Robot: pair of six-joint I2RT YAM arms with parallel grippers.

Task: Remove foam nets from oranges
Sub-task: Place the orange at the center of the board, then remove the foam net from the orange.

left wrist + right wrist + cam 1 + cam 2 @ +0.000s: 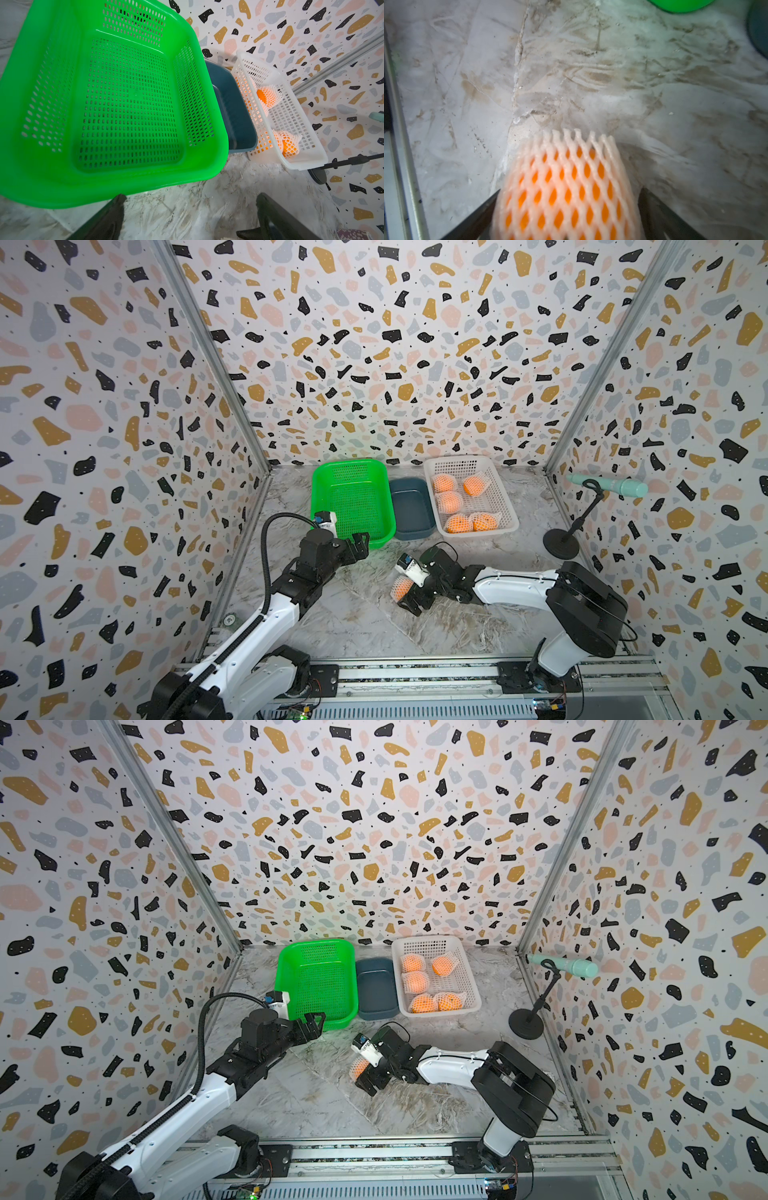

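Subject: netted orange (400,588), low at the marble table (374,626) centre, between the fingers of your right gripper (570,191). The sleeve's long axis runs along that gripper's reach. The frilled free end of the foam net (571,135) projects past the fingertips, away from the wrist. The jaws stand wide and flank the net; I cannot tell whether they press it. Your left gripper (191,196) is spread and empty at the green basket (124,187) rim, well apart, roughly on the side that frill faces. Judgement: you bring the left in onto the frill.
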